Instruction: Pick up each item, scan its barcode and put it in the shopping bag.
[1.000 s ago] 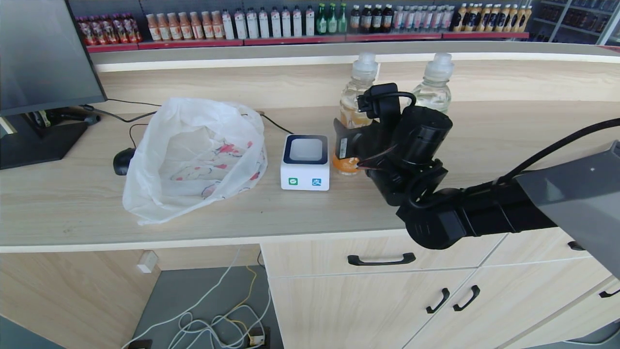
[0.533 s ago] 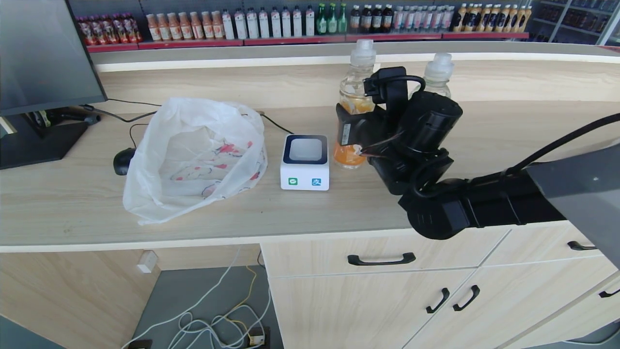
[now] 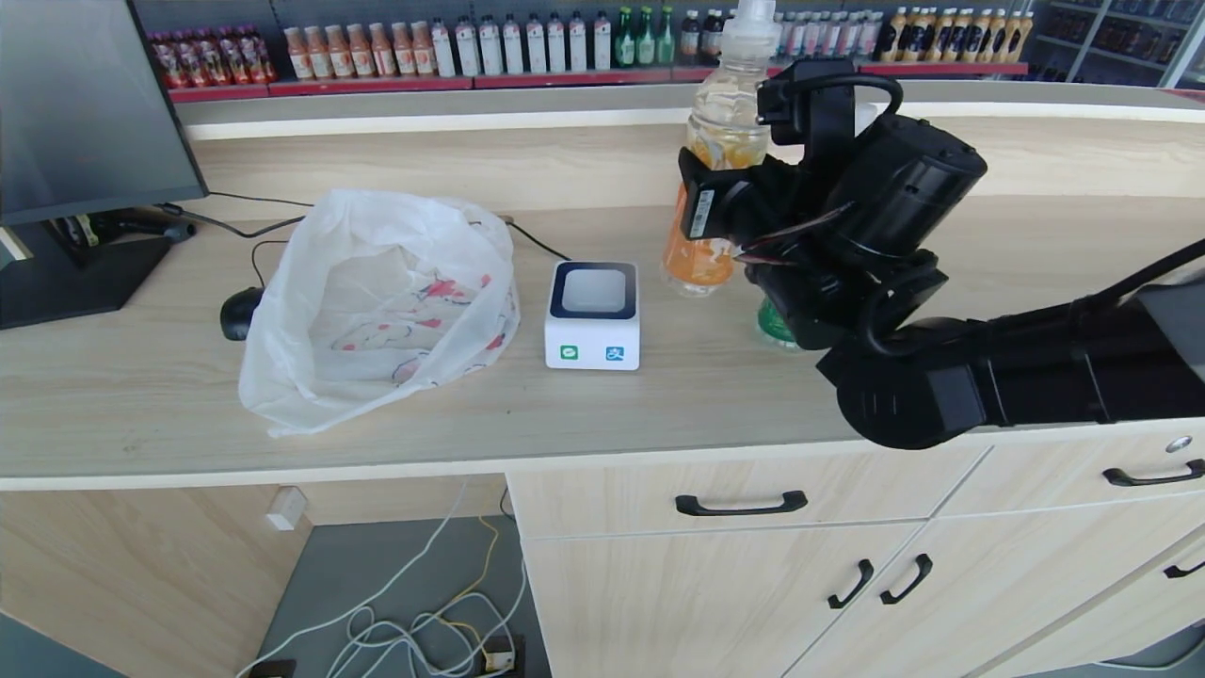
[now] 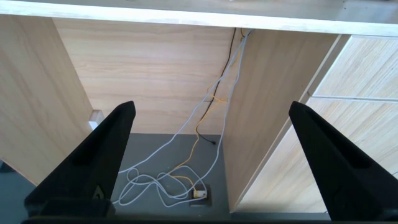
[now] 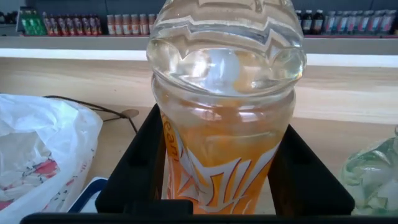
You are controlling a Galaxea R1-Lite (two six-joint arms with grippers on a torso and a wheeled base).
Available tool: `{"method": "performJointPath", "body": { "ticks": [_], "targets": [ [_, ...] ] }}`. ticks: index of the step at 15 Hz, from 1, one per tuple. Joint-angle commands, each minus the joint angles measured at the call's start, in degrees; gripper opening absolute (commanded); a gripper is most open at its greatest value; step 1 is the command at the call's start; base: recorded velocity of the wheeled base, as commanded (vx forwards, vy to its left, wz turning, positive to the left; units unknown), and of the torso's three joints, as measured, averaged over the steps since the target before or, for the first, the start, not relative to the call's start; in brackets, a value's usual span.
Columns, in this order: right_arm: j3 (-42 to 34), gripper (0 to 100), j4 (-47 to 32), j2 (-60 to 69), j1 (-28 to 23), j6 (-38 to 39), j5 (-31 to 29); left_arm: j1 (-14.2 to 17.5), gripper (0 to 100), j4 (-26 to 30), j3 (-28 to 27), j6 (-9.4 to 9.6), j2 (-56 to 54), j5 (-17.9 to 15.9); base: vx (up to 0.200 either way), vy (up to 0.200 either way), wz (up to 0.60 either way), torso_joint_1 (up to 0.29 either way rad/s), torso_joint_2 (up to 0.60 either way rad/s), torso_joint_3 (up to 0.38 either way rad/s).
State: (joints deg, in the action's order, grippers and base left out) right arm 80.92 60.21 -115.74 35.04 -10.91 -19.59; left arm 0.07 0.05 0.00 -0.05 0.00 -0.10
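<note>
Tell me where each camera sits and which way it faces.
Head view: on the head, facing forward and down at the counter; the right gripper holds the orange bottle.
Left wrist view: on the left wrist, facing cables under the counter; the open left gripper frames them.
Right wrist view: on the right wrist, facing that bottle between its fingers.
Shared by head and right wrist: bottle, shopping bag.

The right gripper [image 3: 727, 202] is closed around the middle of the orange bottle [image 3: 723, 127] and holds it upright over the counter [image 3: 659, 405], the white cap well above the fingers. Below the gripper and to its left stands the scanner [image 3: 593, 315]. Farther to that side lies the shopping bag [image 3: 377, 292], its mouth open. A second bottle [image 3: 774, 328] stands just under the gripper, mostly hidden by the arm.
</note>
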Motion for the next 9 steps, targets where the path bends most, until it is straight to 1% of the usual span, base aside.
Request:
{"method": "performJointPath", "body": {
  "ticks": [1,4,9],
  "targets": [
    [-4.2,0,0.1,5.6,1.0,-0.4,-0.3,0.0,100,0.0,0.0,-0.04,0.0,0.0,0.000,0.000,0.00,0.000,0.00,0.000],
    [-10.7,0,1.1,11.4,4.4,-0.9,-2.6,0.0,100,0.0,0.0,-0.04,0.0,0.0,0.000,0.000,0.00,0.000,0.00,0.000],
    [-24.3,0,9.5,17.7,9.3,-3.1,-5.4,0.0,100,0.0,0.0,-0.04,0.0,0.0,0.000,0.000,0.00,0.000,0.00,0.000]
  ]
}}
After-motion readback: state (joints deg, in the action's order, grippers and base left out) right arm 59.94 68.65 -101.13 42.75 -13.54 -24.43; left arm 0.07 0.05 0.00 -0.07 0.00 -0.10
